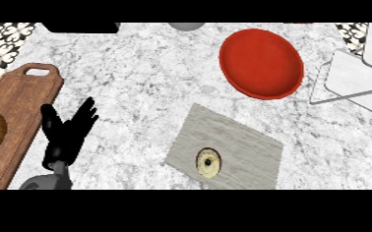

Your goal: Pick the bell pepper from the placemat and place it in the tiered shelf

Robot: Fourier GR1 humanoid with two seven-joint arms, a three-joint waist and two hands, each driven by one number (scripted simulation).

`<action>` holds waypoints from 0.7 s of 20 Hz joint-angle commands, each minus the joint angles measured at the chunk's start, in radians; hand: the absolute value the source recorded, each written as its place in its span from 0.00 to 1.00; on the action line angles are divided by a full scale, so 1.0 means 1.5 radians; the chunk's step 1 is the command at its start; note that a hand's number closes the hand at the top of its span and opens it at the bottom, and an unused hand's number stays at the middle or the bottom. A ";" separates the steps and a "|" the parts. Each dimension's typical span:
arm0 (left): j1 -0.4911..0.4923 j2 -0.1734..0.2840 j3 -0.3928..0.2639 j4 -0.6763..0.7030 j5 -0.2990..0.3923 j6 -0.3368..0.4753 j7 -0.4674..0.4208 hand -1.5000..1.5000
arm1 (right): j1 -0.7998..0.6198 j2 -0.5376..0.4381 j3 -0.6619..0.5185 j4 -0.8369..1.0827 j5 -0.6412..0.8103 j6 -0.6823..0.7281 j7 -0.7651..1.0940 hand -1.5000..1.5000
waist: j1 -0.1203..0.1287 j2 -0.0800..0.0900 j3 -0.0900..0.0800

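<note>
A pale yellow bell pepper (208, 162) with a dark stem spot lies on a grey placemat (232, 140) near the counter's front, right of centre. The white tiered shelf (349, 78) stands at the right edge, only partly in view. My left hand (67, 132) is at the lower left, open with its fingers straight and pointing up, well to the left of the placemat and touching nothing. My right hand does not show in this view.
A red plate (262, 64) sits at the back right, between the placemat and the shelf. A wooden cutting board (25, 105) lies along the left edge. A dark object (80, 27) and a grey round thing (187, 26) sit at the far edge.
</note>
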 commanded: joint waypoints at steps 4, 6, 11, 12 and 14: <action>0.057 -0.002 -0.017 -0.093 0.002 -0.011 0.034 0.50 | -0.033 -0.017 -0.001 0.066 -0.002 -0.006 -0.036 1.00 | 0.003 -0.001 0.000; 0.030 -0.004 0.001 -0.005 -0.002 -0.014 -0.026 0.50 | -0.061 -0.043 0.035 0.074 0.024 0.039 -0.023 1.00 | 0.001 0.000 -0.001; 0.005 -0.003 -0.001 0.005 -0.007 -0.007 0.004 0.50 | -0.050 0.029 -0.046 0.053 -0.025 -0.081 0.031 0.00 | -0.005 -0.001 0.000; 0.021 0.019 0.016 -0.014 0.004 -0.025 -0.012 0.50 | -0.036 -0.010 -0.082 0.097 -0.045 -0.079 -0.023 0.00 | -0.001 0.000 0.000; 0.008 -0.013 -0.009 -0.022 -0.010 0.002 0.012 0.50 | -0.070 0.006 -0.074 0.067 -0.054 -0.072 0.035 0.00 | -0.003 -0.002 0.000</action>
